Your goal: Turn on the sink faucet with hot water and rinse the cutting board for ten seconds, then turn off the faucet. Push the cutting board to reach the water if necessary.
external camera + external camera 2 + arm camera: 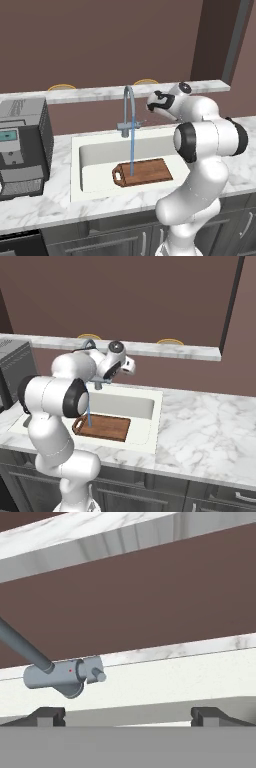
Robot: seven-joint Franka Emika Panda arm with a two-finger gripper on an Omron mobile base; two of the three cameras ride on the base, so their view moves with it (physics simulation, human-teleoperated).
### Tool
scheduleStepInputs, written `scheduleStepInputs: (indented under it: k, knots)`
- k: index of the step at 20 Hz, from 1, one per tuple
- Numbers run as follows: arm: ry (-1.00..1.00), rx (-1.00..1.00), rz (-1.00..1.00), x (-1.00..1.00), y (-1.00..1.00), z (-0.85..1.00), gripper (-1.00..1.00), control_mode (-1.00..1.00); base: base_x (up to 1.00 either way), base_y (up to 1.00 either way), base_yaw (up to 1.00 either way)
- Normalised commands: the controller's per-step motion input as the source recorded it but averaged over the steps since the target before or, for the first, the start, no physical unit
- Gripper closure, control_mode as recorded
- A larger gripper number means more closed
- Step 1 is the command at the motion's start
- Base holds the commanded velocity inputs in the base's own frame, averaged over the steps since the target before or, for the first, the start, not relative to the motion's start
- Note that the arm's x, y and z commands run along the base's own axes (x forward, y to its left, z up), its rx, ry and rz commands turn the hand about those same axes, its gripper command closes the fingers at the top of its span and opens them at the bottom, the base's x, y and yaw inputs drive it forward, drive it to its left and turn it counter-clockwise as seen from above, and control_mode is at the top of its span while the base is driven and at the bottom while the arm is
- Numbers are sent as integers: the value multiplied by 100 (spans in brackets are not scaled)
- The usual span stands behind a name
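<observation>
The grey gooseneck sink faucet (129, 106) stands behind the off-white sink (95, 152). A thin blue stream of water (132, 155) falls from its spout onto the reddish-brown cutting board (145, 172). The board lies flat in the basin with its handle to the left. My gripper (159, 104) hovers just right of the faucet, above the sink's back rim, facing the back wall. In the hand view its fingertips (47, 714) stand wide apart, so the gripper (128, 716) is open and empty. The faucet's base and small lever (96, 673) sit at the left of that view. From the right, the board (102, 427) and water (89, 417) show below my arm.
A dark grey appliance (22, 145) stands on the marble counter (240, 165) left of the sink. A raised marble ledge (100, 92) with two yellowish dishes runs along the brown back wall. Bare counter stretches to the right of the sink (210, 421).
</observation>
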Motion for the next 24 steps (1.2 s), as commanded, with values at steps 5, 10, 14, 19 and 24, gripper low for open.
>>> scheduleStepInputs:
  k: [5, 10, 14, 19, 24]
  knots:
    - [0, 0, 0, 0, 0, -30, -100, -100, 0, 0, 0]
    - [0, 0, 0, 6, 0, -27, -100, -100, 0, 0, 0]
    - [0, 0, 0, 11, 0, -22, -100, -100, 0, 0, 0]
    - [0, 0, 0, 9, 0, -15, -100, -100, 0, 0, 0]
    - [0, 0, 0, 1, 0, -6, -100, -100, 0, 0, 0]
